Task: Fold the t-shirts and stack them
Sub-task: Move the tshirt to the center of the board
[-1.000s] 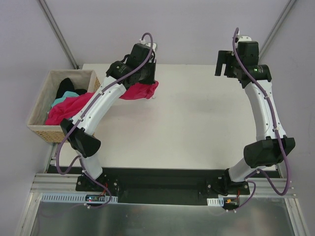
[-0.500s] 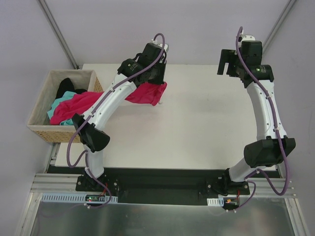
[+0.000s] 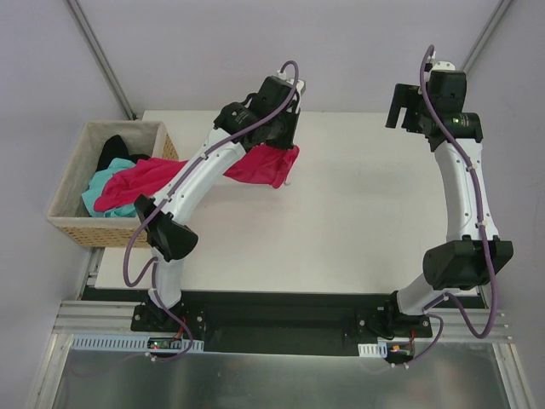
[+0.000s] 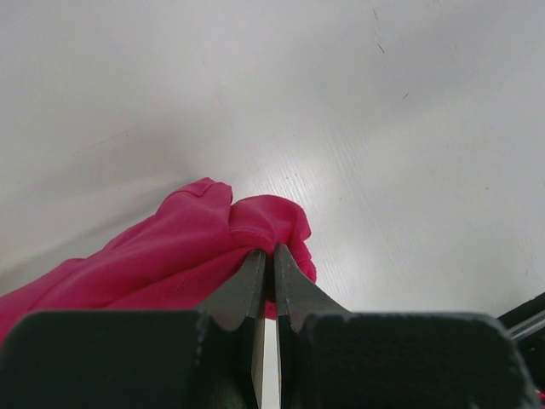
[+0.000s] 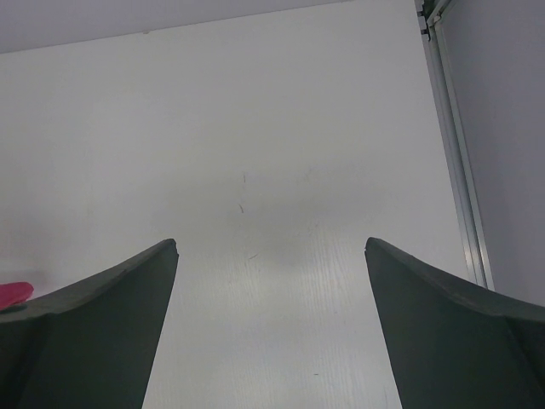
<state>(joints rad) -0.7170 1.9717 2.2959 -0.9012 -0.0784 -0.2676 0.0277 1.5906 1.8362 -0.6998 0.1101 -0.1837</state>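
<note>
L gripper [image 4: 266, 252] pinched shut on soft crimson cloth t-shirt [image 3: 262, 165], stretched from tan wicker basket [image 3: 68, 224] out over white worktop [image 3: 341, 230]; R gripper [image 5: 271, 245] wide open, empty; step looks like unloading, next prob. needs shirt spread flat mid-worktop.

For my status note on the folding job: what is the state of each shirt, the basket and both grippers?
crimson t-shirt: unfolded, one end pinched over the table, other end in the wicker basket.
mint-green t-shirt: crumpled in the wicker basket.
black t-shirt: crumpled in the wicker basket.
wicker basket: upright, holding shirts.
left gripper: shut on the crimson t-shirt.
right gripper: open, empty.
</note>
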